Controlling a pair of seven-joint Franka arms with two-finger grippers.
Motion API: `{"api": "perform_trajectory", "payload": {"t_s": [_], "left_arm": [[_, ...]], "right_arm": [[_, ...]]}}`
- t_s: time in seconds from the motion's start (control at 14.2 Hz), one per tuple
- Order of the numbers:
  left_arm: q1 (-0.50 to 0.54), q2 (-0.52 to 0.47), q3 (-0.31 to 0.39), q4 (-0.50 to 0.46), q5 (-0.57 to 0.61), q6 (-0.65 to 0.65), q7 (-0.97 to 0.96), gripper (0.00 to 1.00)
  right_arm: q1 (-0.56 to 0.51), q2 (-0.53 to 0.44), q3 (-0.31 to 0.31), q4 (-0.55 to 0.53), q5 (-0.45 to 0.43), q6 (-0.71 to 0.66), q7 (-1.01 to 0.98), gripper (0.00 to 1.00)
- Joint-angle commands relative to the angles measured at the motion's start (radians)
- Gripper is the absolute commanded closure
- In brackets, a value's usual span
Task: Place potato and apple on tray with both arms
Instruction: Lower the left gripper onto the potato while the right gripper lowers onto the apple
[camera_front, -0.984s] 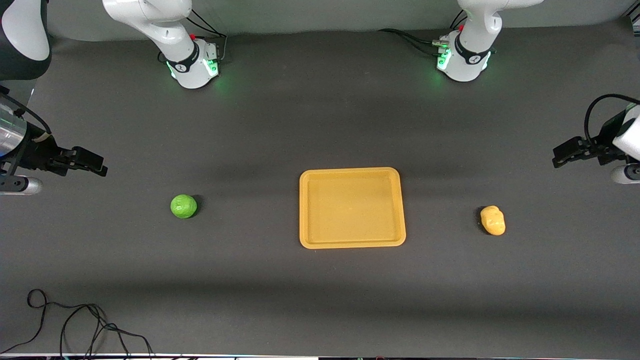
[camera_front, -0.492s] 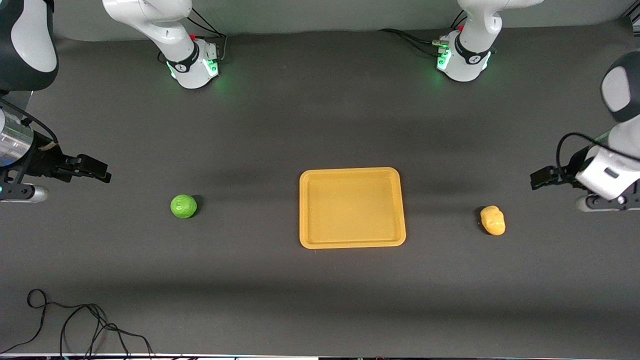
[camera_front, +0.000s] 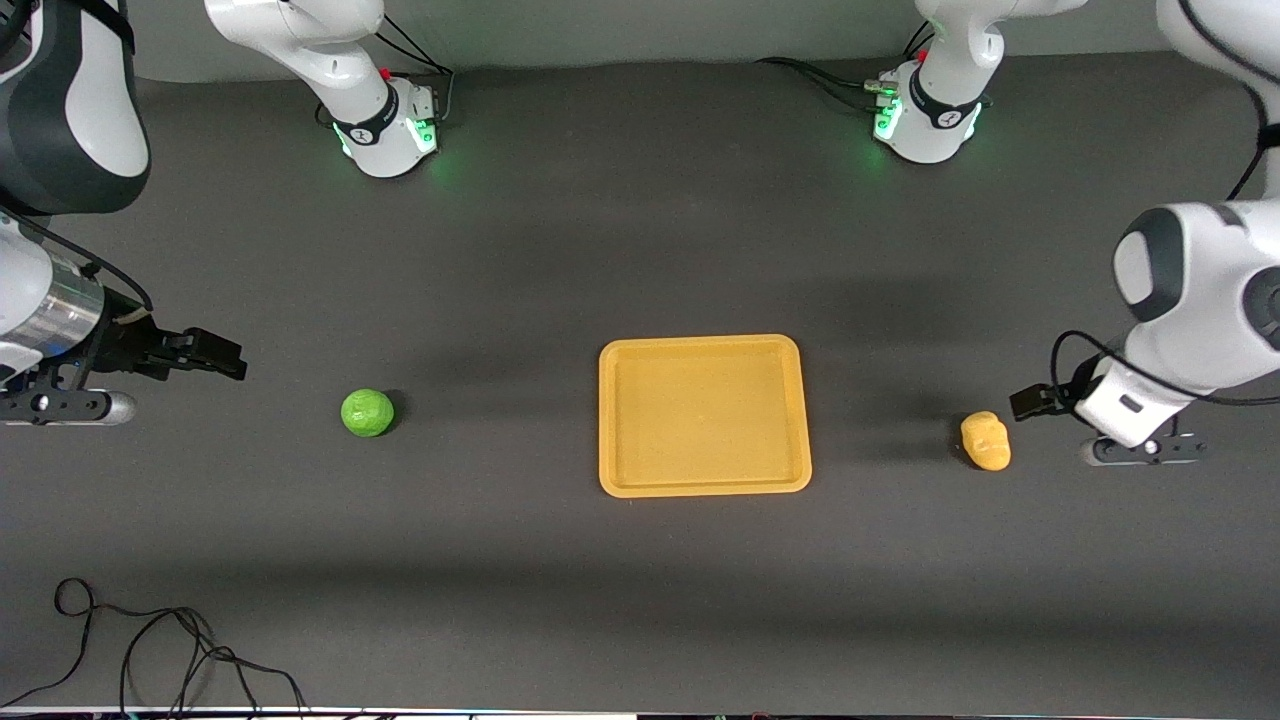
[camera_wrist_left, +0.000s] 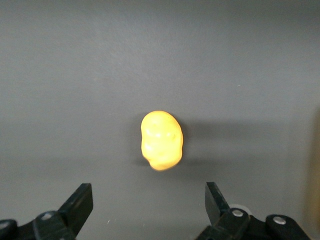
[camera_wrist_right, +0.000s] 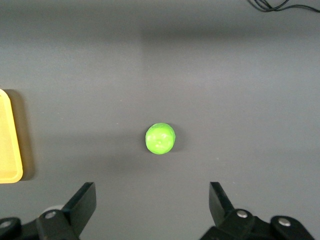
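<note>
Wide shot of the dark grey matte table (camera_front: 640, 250), and right in its middle sits the flat rectangular orange-yellow plastic tray (camera_front: 704, 488) with rounded corners and a low raised rim, nothing resting in it. Up along the top edge stand the two white jointed arms on their green-lit bases, both idle, while the robot's own right and left arms reach in from the sides at their own ends of the table. The right gripper (camera_front: 232, 362), black with two fingers, hangs over bare table toward the right arm's end, well apart from the fruit; in the right wrist view its jaws are spread wide, grasping nothing, the fingers (camera_wrist_right: 86, 199) framing the small bright green round apple (camera_wrist_right: 160, 138) from a distance, with a sliver of the tray's rim showing at the edge. The left gripper (camera_front: 1030, 402) is still well above the small lumpy yellow-orange potato (camera_front: 986, 441) toward the left arm's end; from the left wrist view its jaws are also released and wide, the fingers (camera_wrist_left: 80, 202) clear of the potato (camera_wrist_left: 161, 140), no contact. The apple (camera_front: 367, 412) rests on the table between the right gripper and the tray, well apart from both. Down in the corner nearest the front camera, a thin black cable (camera_front: 150, 650) lies looped on the table.
</note>
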Motion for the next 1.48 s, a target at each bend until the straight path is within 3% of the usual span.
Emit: {"api": "perform_trajectory", "payload": {"t_s": [0.0,0.28,0.35,0.49,0.56,0.77,0.98,1.2,1.41], "left_arm": [[-0.013,0.13,0.009,-0.011,0.001,0.121,-0.018,0.0],[-0.016,0.244,0.011,-0.031,0.018,0.25,-0.019,0.0],[-0.016,0.244,0.011,-0.032,0.018,0.245,-0.019,0.06],[-0.013,0.237,0.011,-0.031,0.016,0.229,-0.022,0.36],[-0.013,0.234,0.011,-0.028,0.016,0.229,-0.024,0.46],[-0.028,0.226,0.008,-0.02,0.016,0.226,-0.058,0.64],[-0.096,0.185,0.008,-0.008,0.016,0.187,-0.151,0.64],[-0.241,0.18,0.008,0.096,0.016,0.018,-0.332,0.61],[-0.363,0.18,0.006,0.184,0.013,-0.104,-0.476,0.57]], "right_arm": [[0.037,0.048,-0.004,-0.02,-0.014,0.054,0.023,0.0],[0.041,0.084,-0.002,-0.088,-0.015,0.137,0.034,0.0],[0.04,0.098,-0.002,-0.097,-0.015,0.14,0.03,0.0],[0.037,0.102,-0.004,-0.161,-0.005,0.207,0.0,0.0],[0.04,0.099,-0.004,-0.211,-0.005,0.283,-0.008,0.0],[0.038,0.128,-0.004,-0.275,-0.005,0.382,-0.016,0.0],[0.061,0.171,-0.004,-0.31,-0.005,0.434,-0.016,0.0],[0.064,0.179,-0.008,-0.419,-0.006,0.529,-0.016,0.0],[0.063,0.236,-0.011,-0.434,-0.015,0.572,-0.016,0.0]]}}
